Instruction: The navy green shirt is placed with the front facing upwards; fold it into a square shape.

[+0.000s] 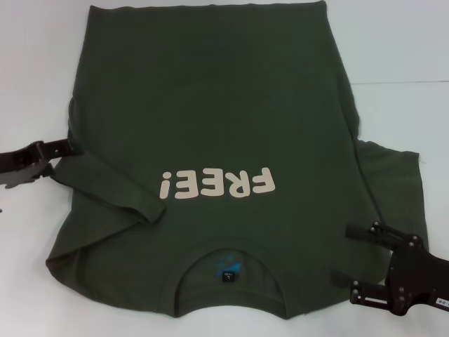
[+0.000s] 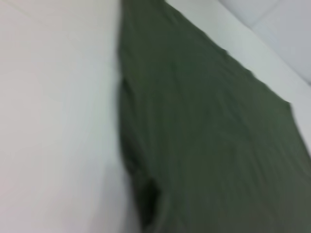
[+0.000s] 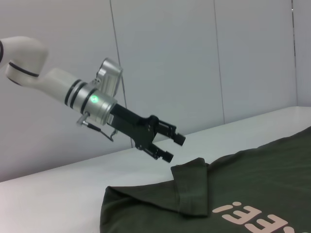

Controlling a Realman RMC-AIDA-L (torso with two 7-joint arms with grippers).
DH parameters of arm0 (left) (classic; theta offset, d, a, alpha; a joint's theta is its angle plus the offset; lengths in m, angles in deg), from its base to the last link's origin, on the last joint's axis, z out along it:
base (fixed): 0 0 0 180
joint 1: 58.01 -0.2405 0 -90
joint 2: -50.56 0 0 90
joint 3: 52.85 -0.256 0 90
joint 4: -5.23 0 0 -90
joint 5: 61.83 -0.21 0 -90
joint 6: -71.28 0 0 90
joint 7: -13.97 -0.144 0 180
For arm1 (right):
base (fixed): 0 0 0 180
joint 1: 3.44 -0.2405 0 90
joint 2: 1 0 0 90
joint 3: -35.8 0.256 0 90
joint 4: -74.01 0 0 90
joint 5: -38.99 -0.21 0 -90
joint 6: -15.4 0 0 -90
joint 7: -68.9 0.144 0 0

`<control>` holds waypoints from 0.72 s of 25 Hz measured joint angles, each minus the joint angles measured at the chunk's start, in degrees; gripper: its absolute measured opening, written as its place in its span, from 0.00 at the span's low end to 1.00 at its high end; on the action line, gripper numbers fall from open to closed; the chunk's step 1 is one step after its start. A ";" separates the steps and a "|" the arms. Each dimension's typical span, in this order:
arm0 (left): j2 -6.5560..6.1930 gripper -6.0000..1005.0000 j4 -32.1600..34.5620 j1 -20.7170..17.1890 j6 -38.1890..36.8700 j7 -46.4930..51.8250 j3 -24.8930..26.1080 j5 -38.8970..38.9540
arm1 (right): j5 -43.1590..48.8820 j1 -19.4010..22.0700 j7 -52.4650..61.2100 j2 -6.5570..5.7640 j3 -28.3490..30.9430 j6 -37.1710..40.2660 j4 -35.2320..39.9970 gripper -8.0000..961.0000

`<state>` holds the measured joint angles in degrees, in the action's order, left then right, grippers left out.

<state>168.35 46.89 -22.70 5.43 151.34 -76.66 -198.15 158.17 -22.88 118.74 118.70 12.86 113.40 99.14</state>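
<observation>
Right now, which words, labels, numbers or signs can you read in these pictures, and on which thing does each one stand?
"FREE!": cream letters on the chest of the navy green shirt, seen upside down in the head view; partly visible in the right wrist view.
Neck label inside the collar: blue marks, too small to read.
White sticker on the right gripper: dark print, too small to read.

Left pincer (image 3: 171,147) hangs above the white worktop (image 3: 58,189) with its fingers apart, just off the navy green shirt (image 3: 252,189), whose sleeve is flipped over onto the body beside the cream lettering (image 3: 252,216).
</observation>
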 joint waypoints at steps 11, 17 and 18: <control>0.19 0.86 -3.26 0.07 5.72 -0.34 -0.43 -0.18 | 0.00 0.16 0.08 0.00 0.00 -0.03 0.00 0.92; 0.58 0.85 -3.75 0.13 7.84 -0.56 -1.28 -0.18 | 0.00 0.19 0.09 0.00 0.00 -0.04 0.00 0.92; 0.69 0.85 -3.96 0.17 8.61 -0.57 -1.62 -0.18 | 0.00 0.20 0.09 0.00 0.00 -0.04 0.00 0.92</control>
<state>169.04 42.93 -22.53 14.05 150.77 -78.28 -198.33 158.17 -22.68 118.83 118.70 12.86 113.36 99.15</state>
